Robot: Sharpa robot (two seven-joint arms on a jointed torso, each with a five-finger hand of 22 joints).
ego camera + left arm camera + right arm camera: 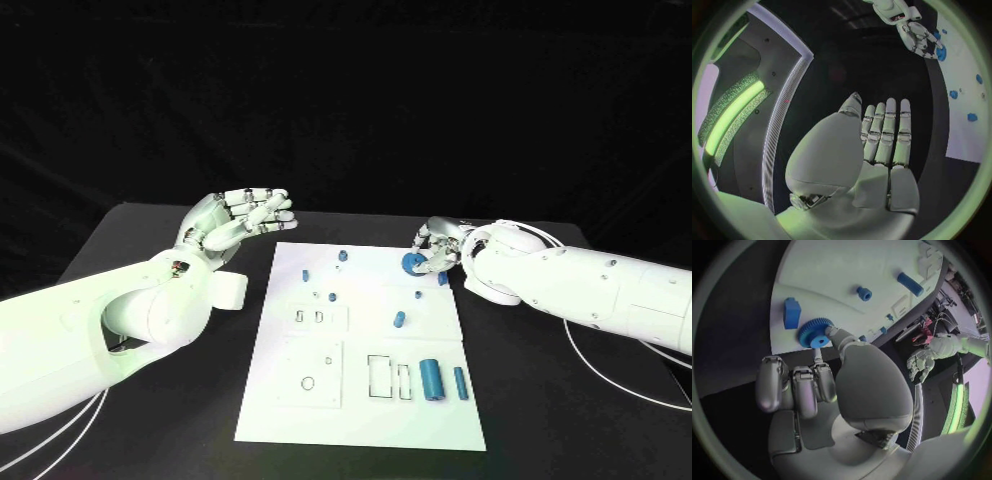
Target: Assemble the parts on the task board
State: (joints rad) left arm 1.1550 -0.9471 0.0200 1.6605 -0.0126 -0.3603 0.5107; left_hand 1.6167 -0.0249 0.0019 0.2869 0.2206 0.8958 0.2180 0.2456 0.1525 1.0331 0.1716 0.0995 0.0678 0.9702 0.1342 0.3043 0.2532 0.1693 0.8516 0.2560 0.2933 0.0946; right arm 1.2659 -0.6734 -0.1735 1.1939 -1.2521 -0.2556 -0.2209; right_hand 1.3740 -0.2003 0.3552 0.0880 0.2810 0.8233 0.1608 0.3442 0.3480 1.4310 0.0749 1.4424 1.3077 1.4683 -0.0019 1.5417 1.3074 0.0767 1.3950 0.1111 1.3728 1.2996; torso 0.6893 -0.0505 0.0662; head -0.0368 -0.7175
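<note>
The white task board (361, 405) lies in the middle of the black table. My right hand (440, 248) hovers at the board's far right edge and pinches a blue gear (414, 264) between thumb and fingers; the right wrist view shows the gear (814, 333) just over the board's edge, next to a blue block (792, 312). My left hand (240, 218) is raised beyond the board's far left corner, holding nothing, its fingers (887, 132) partly open. Two blue cylinders (431, 380) lie at the board's near right. A blue oblong part (400, 320) lies mid-board.
Several small blue parts (332, 297) are scattered over the far half of the board, and recesses (381, 377) are cut in its near half. A white cable (606, 372) loops on the table under my right arm.
</note>
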